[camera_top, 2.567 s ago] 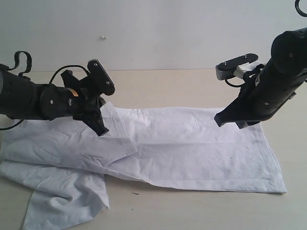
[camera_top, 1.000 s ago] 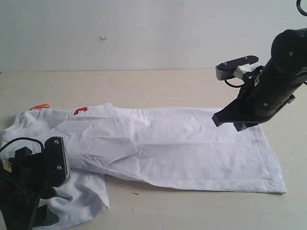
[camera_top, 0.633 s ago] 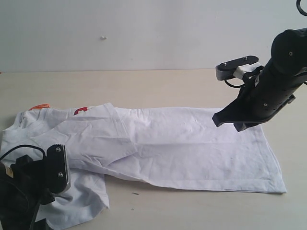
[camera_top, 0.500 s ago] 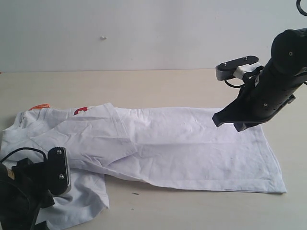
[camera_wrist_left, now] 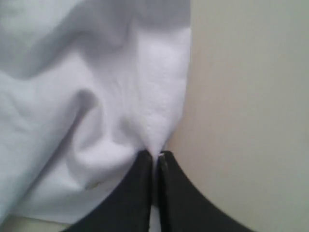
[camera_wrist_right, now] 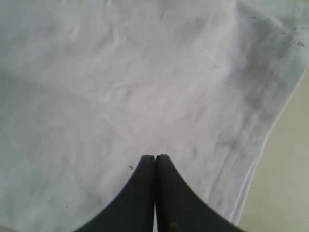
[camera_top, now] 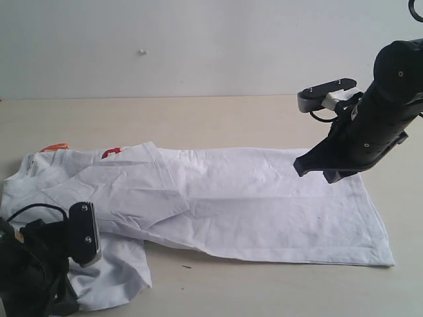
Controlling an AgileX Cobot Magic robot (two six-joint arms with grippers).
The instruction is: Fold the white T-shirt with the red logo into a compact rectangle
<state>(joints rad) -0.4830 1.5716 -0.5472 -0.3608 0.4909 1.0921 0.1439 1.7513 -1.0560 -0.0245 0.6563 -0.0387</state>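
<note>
The white T-shirt (camera_top: 251, 198) lies spread across the table, hem to the right. A sliver of the red logo (camera_top: 111, 152) and the orange neck tag (camera_top: 54, 147) show at its far left. My left arm (camera_top: 36, 264) is low over the near-left sleeve. In the left wrist view the left gripper (camera_wrist_left: 154, 154) is shut on a pinched peak of the sleeve's white cloth (camera_wrist_left: 120, 96) by its edge. My right gripper (camera_wrist_right: 155, 157) is shut with nothing in it and hovers over the shirt near the hem (camera_wrist_right: 251, 125), seen as the right gripper (camera_top: 301, 165) in the exterior view.
The light wooden table (camera_top: 218, 119) runs bare behind the shirt to a white wall. A small dark speck (camera_top: 187, 267) lies on the table in front of the shirt. Bare tabletop (camera_wrist_left: 251, 96) lies beside the sleeve edge.
The left arm has left the shirt's upper left, uncovering the tag and the logo, and has come down at the near-left sleeve, creeping slightly right over the last second. The right arm has stayed still.
</note>
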